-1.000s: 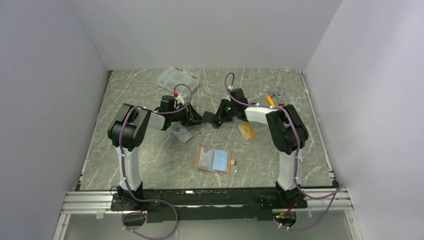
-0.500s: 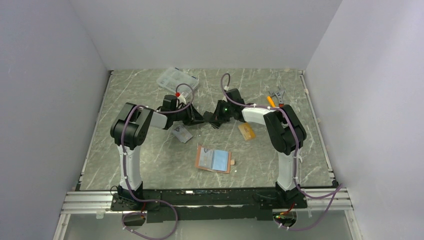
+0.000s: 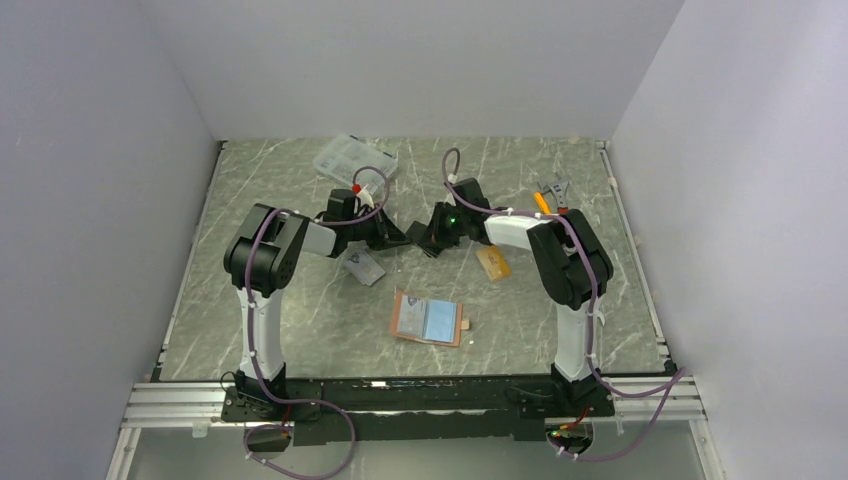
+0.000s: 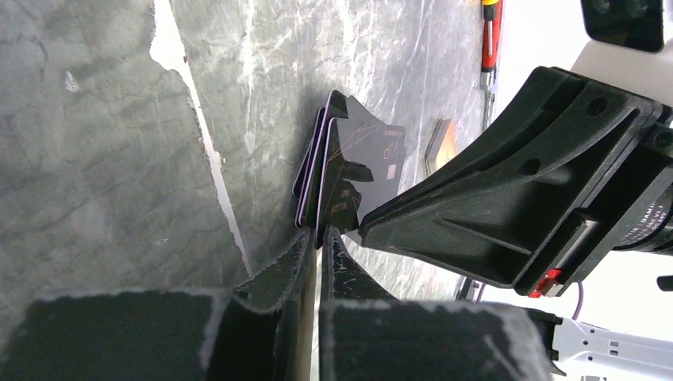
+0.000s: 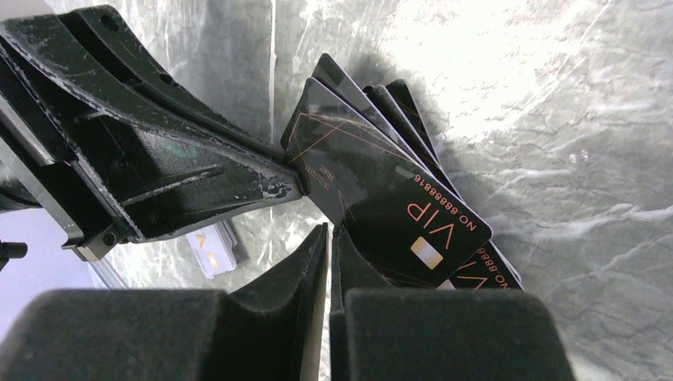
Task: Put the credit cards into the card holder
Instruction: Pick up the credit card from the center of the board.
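Black cards [image 5: 373, 186] fanned, pinched at an edge by left gripper [image 4: 317, 238], right gripper [image 5: 328, 234] slightly open beside them

The left hand [image 4: 317, 238] has edged toward centre and pinched shut on the black cards [image 4: 369, 155].

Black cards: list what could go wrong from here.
1. The black cards are fanned, and the left gripper pinches only an edge; pulling away could spill some.
2. The two grippers nearly touch, so they might collide.
3. The holder lies apart; a loose fan could slip on the way.
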You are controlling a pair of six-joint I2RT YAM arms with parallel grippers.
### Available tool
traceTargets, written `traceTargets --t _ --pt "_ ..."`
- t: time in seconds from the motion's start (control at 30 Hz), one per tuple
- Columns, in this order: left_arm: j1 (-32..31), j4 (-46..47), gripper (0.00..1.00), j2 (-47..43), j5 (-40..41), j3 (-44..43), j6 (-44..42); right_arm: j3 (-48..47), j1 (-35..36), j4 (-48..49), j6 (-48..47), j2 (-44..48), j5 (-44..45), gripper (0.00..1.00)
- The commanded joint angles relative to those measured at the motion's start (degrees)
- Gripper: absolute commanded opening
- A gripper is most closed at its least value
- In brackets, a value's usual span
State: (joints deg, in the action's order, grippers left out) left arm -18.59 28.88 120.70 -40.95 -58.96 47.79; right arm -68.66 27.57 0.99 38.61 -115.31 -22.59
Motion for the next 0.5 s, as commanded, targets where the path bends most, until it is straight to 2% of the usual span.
traceTargets --t 0.0,0.1,0.27,0.47 --pt "-0.4 0.65 0.05 -0.34 -1.02 -0.85 0.15 0.93 -0.61 2.68 0.28 1.66 -3.51 0.1" --pt "-0.31 0.5 0.01 -0.7 -1.6 -0.91 0.53 2.36 -1.82 5.79 1.55 3.59 -7.02 0.16" --pt "-0.19 -0.15 0.01 -2.92 -3.21 0.58 0.82 2.55 -5.02 7.54 1.8 6.67 -10.94 0.26" --pt "0.68 -1.06 0.01 -5.79 -5.34 3.08 0.77 2.14 -7.69 7.37 1.29 8.44 -13.08 0.32"
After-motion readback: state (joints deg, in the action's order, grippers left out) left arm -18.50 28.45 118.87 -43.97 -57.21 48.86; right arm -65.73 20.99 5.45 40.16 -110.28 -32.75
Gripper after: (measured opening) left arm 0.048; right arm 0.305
